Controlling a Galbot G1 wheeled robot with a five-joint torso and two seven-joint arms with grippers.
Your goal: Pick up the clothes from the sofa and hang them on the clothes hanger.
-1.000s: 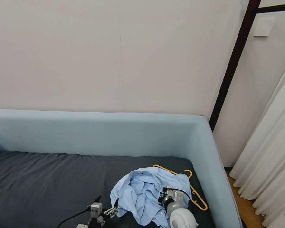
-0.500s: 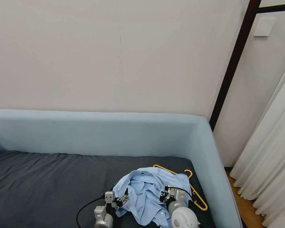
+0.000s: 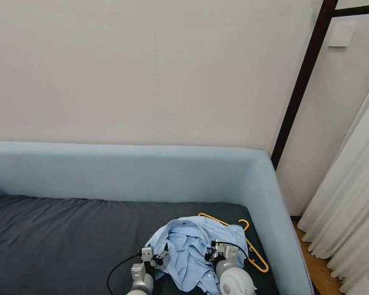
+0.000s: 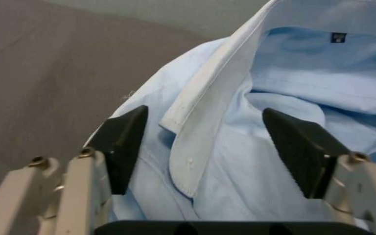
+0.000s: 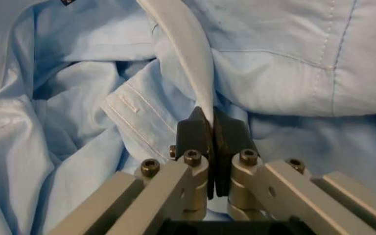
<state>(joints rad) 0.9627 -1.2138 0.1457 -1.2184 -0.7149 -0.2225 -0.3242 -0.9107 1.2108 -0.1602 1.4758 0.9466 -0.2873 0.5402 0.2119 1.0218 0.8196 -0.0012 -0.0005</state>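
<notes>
You have: blue shirt (image 3: 190, 249), heaped at the sofa's (image 3: 264, 184) right end; left pincer (image 4: 204, 129) open astride its collar; right pincer (image 5: 212, 129) clamped on a fold.

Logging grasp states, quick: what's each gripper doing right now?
Left gripper: open, straddling the collar of the blue shirt.
Right gripper: shut on an edge of the blue shirt.

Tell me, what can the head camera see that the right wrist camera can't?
Head view's extras: the pale blue sofa, the orange hanger poking out from under the shirt, the curtain, and the left gripper at the shirt's edge. Right wrist view's extras: close up, the right gripper has its fingers pinched shut on a white strip of the shirt. Both share the crumpled light blue shirt.
</notes>
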